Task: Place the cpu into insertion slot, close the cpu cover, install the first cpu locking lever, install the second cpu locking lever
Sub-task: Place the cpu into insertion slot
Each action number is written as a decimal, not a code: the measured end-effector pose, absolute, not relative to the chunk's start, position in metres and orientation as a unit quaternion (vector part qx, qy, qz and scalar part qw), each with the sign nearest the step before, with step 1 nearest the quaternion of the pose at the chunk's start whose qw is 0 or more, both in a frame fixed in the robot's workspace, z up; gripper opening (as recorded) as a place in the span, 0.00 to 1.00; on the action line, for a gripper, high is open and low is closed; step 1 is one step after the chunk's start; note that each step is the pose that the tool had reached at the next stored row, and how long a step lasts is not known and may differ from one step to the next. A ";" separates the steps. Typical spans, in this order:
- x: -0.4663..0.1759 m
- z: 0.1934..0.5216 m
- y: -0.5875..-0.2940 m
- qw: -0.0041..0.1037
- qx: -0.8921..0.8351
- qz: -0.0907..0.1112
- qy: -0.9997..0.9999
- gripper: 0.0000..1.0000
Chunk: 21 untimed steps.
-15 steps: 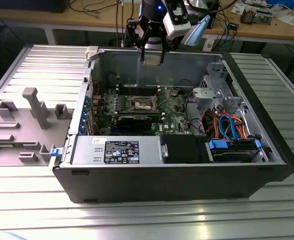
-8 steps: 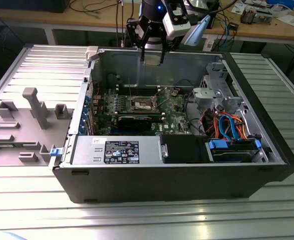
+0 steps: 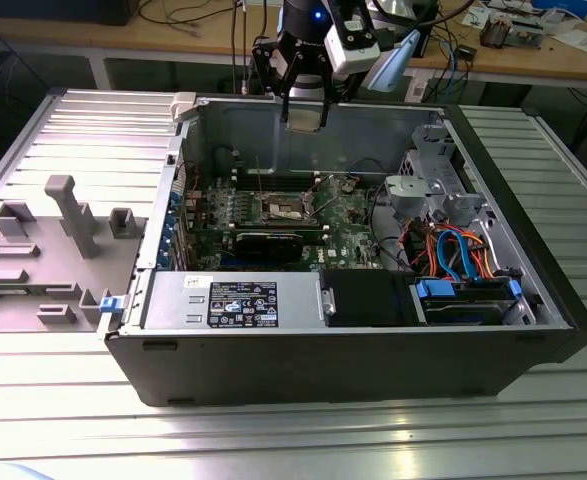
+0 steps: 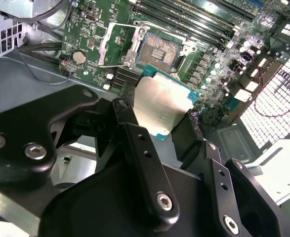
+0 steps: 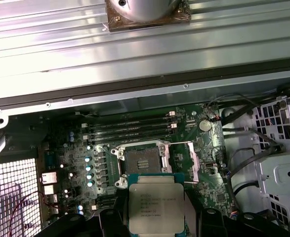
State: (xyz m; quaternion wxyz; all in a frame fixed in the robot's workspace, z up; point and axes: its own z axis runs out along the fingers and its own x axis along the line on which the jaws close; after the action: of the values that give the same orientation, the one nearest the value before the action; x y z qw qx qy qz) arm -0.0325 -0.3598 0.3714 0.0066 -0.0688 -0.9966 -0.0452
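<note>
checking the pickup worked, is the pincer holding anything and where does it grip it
The pincer holds the cpu by two opposite side edges.

a silvery ribbed metal table catches soft pale glare along its near edge, while behind it a light wooden workbench on white legs runs across the back, strewn with cables and small clutter, with dark shadow underneath.

the insertion slot lies inside the case, behind the power supply box, which sits along the near wall with the drive box just beside it, toward the exterior view's right. the cpu hangs above the slot, apart.
</note>
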 end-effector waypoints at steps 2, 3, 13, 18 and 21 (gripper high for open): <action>-0.032 0.371 -0.360 0.007 -0.069 -0.045 -0.997 0.54; -0.032 0.371 -0.360 0.007 -0.069 -0.045 -0.997 0.54; -0.032 0.371 -0.360 0.006 -0.072 -0.045 -0.996 0.54; -0.033 0.371 -0.360 0.006 -0.073 -0.045 -0.996 0.54; -0.033 0.371 -0.360 0.006 -0.074 -0.045 -0.996 0.54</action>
State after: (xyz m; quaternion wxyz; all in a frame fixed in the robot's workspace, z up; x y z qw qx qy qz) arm -0.0325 -0.3598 0.3714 0.0063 -0.0743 -0.9962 -0.0453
